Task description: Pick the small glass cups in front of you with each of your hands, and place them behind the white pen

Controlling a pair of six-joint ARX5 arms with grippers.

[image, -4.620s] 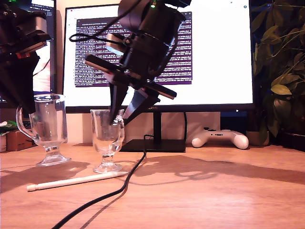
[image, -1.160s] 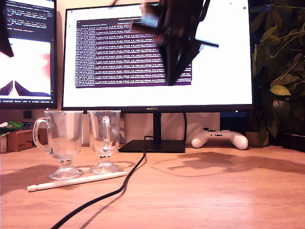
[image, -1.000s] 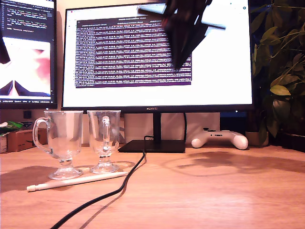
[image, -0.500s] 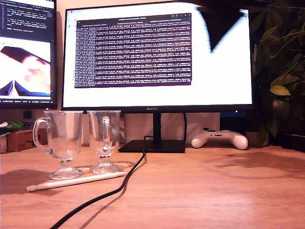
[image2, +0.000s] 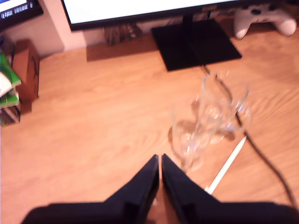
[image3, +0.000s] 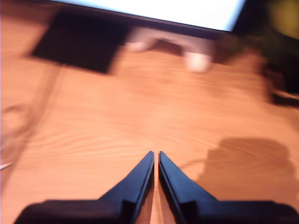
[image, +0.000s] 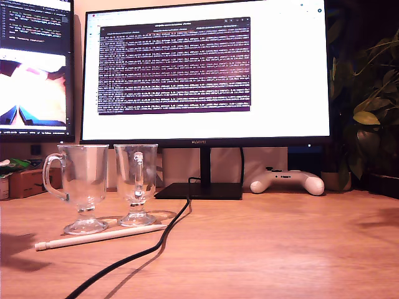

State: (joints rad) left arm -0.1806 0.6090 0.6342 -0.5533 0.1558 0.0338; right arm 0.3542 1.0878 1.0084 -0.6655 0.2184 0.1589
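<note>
Bench [image: 280,249]: bare wood, carrying everything below.
Monitor [image: 206,75]: large screen at the back on a black stand [image: 199,190], showing a dark text window; a second screen [image: 34,68] sits at the exterior view's left.
Plant [image: 368,106]: leafy, at the exterior view's right edge.
Game controller [image: 288,181]: white, just beside the stand toward the exterior view's right.
My first gripper [image2: 160,161]: raised above the bench, black jaws closed together with nothing between them; both cups lie just beyond its tips.
My second gripper [image3: 156,157]: raised over bare wood, jaws closed together, holding nothing; picture blurred.
First glass cup [image: 82,187]: upright, handle toward the exterior view's left, directly behind the pen.
Second glass cup [image: 137,184]: upright, just beside the first, toward the exterior view's right.
Black cable [image: 143,249]: runs from the stand forward, passing the pen's end.
White pen [image: 100,237]: lying flat in front of both cups' feet.
</note>
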